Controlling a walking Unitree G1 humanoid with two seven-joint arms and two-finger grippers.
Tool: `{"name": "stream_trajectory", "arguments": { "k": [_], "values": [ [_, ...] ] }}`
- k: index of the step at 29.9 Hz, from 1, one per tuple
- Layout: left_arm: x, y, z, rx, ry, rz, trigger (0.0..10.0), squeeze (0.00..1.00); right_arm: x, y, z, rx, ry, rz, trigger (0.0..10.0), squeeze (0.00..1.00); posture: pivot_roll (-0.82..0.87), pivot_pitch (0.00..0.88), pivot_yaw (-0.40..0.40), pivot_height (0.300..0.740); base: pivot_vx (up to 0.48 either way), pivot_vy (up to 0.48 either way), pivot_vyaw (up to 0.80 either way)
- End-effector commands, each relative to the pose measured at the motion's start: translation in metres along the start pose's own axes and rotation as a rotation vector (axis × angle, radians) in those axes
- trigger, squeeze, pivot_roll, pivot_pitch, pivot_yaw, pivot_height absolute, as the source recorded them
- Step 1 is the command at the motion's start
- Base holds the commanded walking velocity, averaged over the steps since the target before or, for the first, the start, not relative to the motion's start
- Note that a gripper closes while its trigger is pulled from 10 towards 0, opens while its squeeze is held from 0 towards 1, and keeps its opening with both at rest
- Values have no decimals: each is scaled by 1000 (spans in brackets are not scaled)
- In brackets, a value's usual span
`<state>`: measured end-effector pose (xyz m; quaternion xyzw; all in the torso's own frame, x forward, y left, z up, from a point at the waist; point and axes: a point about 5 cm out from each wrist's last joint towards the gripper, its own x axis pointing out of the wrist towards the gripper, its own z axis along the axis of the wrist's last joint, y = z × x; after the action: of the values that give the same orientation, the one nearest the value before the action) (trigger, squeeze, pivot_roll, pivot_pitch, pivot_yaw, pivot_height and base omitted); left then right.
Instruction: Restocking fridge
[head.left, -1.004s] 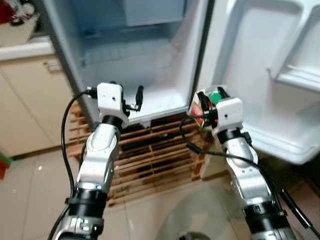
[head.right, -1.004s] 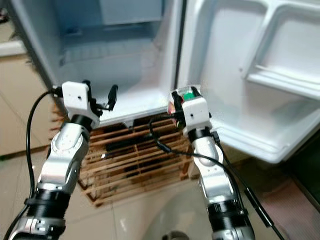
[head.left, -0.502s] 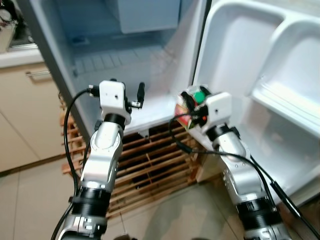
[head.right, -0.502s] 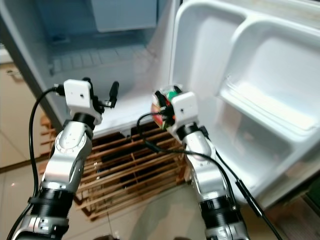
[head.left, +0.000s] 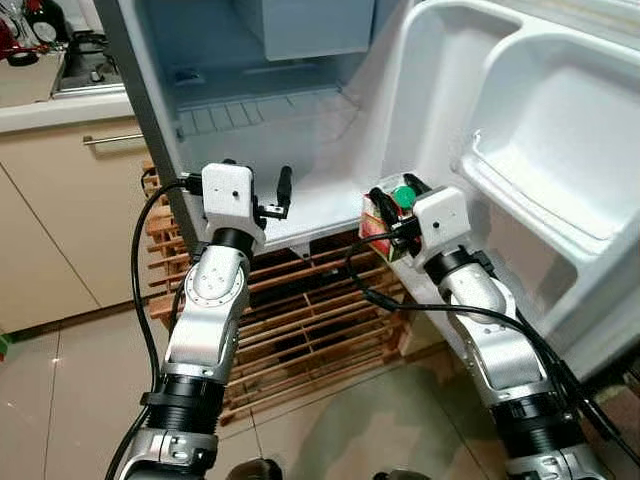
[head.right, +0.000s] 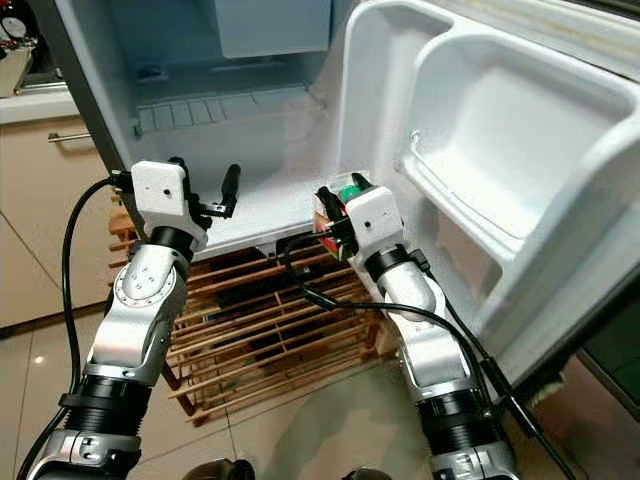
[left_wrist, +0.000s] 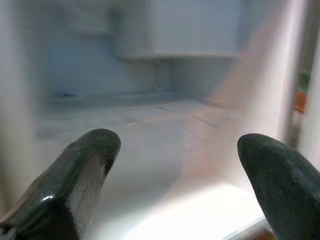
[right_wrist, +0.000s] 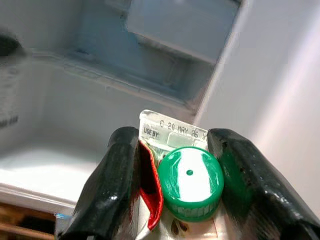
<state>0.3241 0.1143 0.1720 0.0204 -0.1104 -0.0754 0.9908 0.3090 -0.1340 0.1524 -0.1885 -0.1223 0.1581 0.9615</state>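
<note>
An open fridge is standing before the robot, its pale interior lying bare at the floor level, with a boxy compartment hanging at the top. The door is swinging out on the robot's right, showing moulded white shelves. A wooden slatted rack is sitting on the tiled floor under the fridge's front edge. A beige cabinet is flanking the fridge on the left.

The left arm is reaching toward the fridge's lower opening; the left claw is hovering just before the front edge, fingers spread wide and gripping nothing, pointing into the interior.

The right claw is hanging near the gap between fridge body and door, fingers pinching a carton from both sides. The carton is being held upright, clear of every shelf, with its red side against one finger. Its green cap is facing the wrist camera, and a printed use-by strip is showing along the top seam.
</note>
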Motion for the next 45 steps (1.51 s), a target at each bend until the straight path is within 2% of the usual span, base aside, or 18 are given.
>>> {"name": "stream_trajectory", "arguments": {
  "k": [1, 2, 6, 9, 10, 12, 15, 17, 20, 21, 22, 27, 29, 32, 35, 39, 43, 45],
  "values": [
    [-3, 7, -6, 15, 27, 22, 10000, 0, 0, -9, -2, -79, 4, -26, 0, 0, -42, 0, 8, 740, 0, 0, 0],
    [-3, 7, -6, 15, 27, 22, 10000, 0, 0, -9, -2, -79, 4, -26, 0, 0, -42, 0, 8, 740, 0, 0, 0],
    [-2, 7, -6, 20, 30, 19, 10000, 0, -3, -30, -8, -123, 33, -105, 0, 0, -46, 0, 15, 740, 0, 0, 0],
    [-2, 8, -7, 22, 31, 16, 10000, 0, -2, -34, -4, -108, 17, -126, 0, 0, -48, 0, 18, 740, 0, 0, 0],
    [-2, 7, -7, 25, 32, 13, 10000, 0, 1, -28, 3, -61, -13, -112, 0, 0, -49, 0, 19, 740, 0, 0, 0],
    [-2, 7, -7, 28, 32, 13, 10000, 0, 3, -24, 6, -37, -28, -99, 0, 0, -50, 0, 19, 740, 0, 0, 0],
    [0, 7, -7, 38, 34, 14, 10000, 0, 9, -6, 15, 23, -64, -56, 0, 0, -48, 0, 19, 740, 0, 0, 0],
    [1, 6, -8, 55, 36, 15, 10000, 0, 11, 1, 16, 14, -70, -37, 0, 0, -46, 0, 18, 740, 0, 0, 0],
    [0, 5, -7, 56, 35, 14, 10000, 0, 8, -9, 6, -56, -32, -75, 0, 0, -42, 0, 18, 740, 0, 0, 0],
    [0, 6, -7, 55, 35, 14, 10000, 0, 6, -16, 0, -86, -9, -100, 0, 0, -41, 0, 18, 740, 0, 0, 0],
    [0, 7, -8, 53, 37, 14, 10000, 0, 0, -33, -10, -153, 32, -152, 0, 0, -43, 0, 19, 740, 0, 0, 0],
    [0, 7, -8, 52, 41, 14, 10000, 0, -7, -60, -22, -253, 107, -237, 0, 0, -46, 0, 22, 740, 0, 0, 0],
    [-1, 7, -9, 51, 43, 13, 10000, 0, -9, -67, -23, -295, 121, -265, 0, 0, -49, 0, 23, 740, 0, 0, 0],
    [-1, 6, -9, 49, 47, 11, 10000, 0, -7, -70, -18, -282, 96, -285, 0, 0, -53, 0, 24, 740, 0, 0, 0],
    [-1, 7, -9, 48, 47, 11, 10000, 0, -3, -64, -10, -252, 51, -269, 0, 0, -52, 0, 25, 740, 0, 0, 0],
    [-1, 6, -9, 52, 44, 15, 10000, 0, 8, -31, 13, -34, -80, -156, 0, 0, -54, 0, 25, 740, 0, 0, 0],
    [-1, 4, -10, 52, 45, 16, 10000, 0, 15, -6, 23, 300, -97, -126, 0, 0, -51, 0, 25, 740, 0, 0, 0],
    [0, 3, -10, 53, 45, 14, 10000, 0, 19, 0, 20, 342, -85, -122, 0, 0, -47, 0, 26, 740, 0, 0, 0]
  ]
}}
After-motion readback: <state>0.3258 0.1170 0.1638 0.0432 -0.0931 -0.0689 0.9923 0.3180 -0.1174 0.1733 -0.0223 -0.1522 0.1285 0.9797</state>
